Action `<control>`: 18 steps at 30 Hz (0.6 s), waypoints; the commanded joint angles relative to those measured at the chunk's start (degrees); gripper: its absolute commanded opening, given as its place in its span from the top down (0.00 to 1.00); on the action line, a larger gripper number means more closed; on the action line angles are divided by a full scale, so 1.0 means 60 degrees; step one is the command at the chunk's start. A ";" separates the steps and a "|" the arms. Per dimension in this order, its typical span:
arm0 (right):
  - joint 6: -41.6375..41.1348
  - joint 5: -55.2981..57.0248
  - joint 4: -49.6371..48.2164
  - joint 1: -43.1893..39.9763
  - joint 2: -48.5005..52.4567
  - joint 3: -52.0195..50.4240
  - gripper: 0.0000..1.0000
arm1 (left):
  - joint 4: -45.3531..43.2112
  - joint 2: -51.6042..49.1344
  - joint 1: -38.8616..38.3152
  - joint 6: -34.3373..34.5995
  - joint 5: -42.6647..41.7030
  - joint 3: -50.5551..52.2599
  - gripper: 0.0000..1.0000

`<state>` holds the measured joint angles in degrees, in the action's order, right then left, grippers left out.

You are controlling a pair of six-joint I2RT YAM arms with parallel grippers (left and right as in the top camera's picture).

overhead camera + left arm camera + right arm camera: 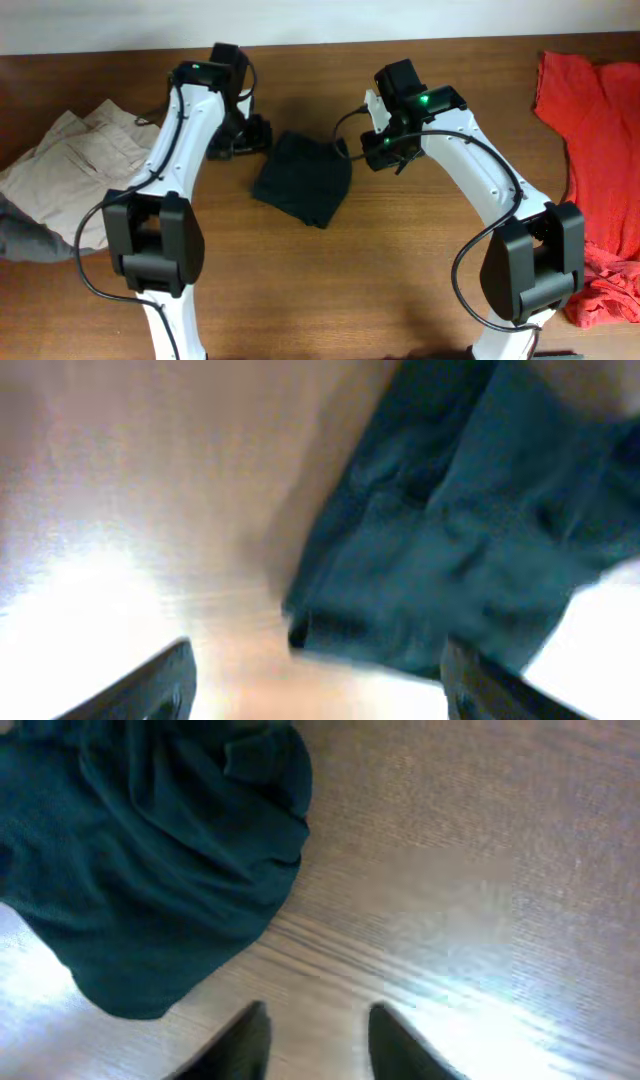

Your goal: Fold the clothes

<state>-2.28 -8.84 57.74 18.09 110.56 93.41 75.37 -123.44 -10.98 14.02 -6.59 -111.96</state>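
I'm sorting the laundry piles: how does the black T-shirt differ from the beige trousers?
The black T-shirt is folded into a compact, roughly square bundle; the beige trousers lie spread and rumpled. The T-shirt is very dark, the trousers pale. The T-shirt sits mid-table; the trousers lie toward the left edge of the overhead view. Both rest on the wooden table.

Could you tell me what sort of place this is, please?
Probably a robot laundry-folding test bench: white robot arms over a wooden table, a folded black T-shirt between them, beige trousers and red garments heaped aside.
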 commanded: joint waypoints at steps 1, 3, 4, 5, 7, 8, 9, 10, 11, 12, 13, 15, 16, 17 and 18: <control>0.0106 -0.0186 -0.0127 0.0018 -0.0226 -0.0015 0.59 | 0.0219 0.0004 0.0066 0.0557 -0.0616 -0.0076 0.22; 0.0102 -0.0299 -0.0153 0.0018 -0.0226 -0.0015 0.58 | 0.0157 0.0000 0.0066 0.0521 -0.0634 -0.0076 0.22; 0.0102 -0.0313 -0.0157 0.0018 -0.0226 -0.0015 0.57 | 0.0091 0.0000 0.0066 0.0412 -0.0627 -0.0076 0.21; 0.0102 -0.0313 -0.0153 0.0018 -0.0226 -0.0015 0.57 | 0.0004 0.0000 0.0047 -0.0047 -0.0612 -0.0076 0.21; 0.0102 -0.0324 -0.0124 0.0018 -0.0226 -0.0015 0.56 | -0.0295 0.0000 0.0018 -0.1155 -0.0506 -0.0073 0.20; 0.0102 -0.0350 -0.0117 0.0018 -0.0226 -0.0015 0.55 | -0.0452 -0.0018 0.0000 -0.1821 -0.0510 -0.0069 0.19; 0.0098 -0.0353 -0.0095 0.0018 -0.0226 -0.0015 0.54 | -0.0565 -0.0058 -0.0011 -0.2350 -0.0506 -0.0069 0.18; 0.0102 -0.0350 -0.0084 0.0018 -0.0226 -0.0015 0.52 | -0.0641 -0.0091 -0.0018 -0.2645 -0.0459 -0.0069 0.17; 0.0102 -0.0350 -0.0073 0.0018 -0.0226 -0.0015 0.49 | -0.0707 -0.0186 -0.0015 -0.2787 -0.0288 -0.0069 0.17; 0.0098 -0.0353 -0.0033 0.0018 -0.0226 -0.0015 0.48 | -0.0714 -0.0251 -0.0015 -0.2783 -0.0098 -0.0069 0.17; 0.0098 -0.0357 0.0022 0.0018 -0.0226 -0.0015 0.48 | -0.0718 -0.0382 -0.0011 -0.2787 -0.0073 -0.0069 0.16; 0.0102 -0.0535 0.0120 0.0022 -0.0226 -0.0015 0.45 | -0.0761 -0.0557 0.0018 -0.2925 -0.0113 -0.0062 0.16; 0.0102 -0.0769 0.0178 0.0036 -0.0226 -0.0015 0.43 | -0.0874 -0.0656 0.0029 -0.3497 -0.0302 -0.0062 0.16; 0.0102 -0.0874 0.0211 0.0036 -0.0226 -0.0015 0.42 | -0.0936 -0.0714 0.0033 -0.4018 -0.0488 -0.0062 0.16; 0.0102 -0.1013 0.0240 0.0047 -0.0226 -0.0015 0.42 | -0.1049 -0.0831 0.0033 -0.4557 -0.0634 -0.0062 0.16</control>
<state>-2.24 -11.75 58.81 18.09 110.56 93.41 70.04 -125.56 -10.90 -2.68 -8.38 -111.98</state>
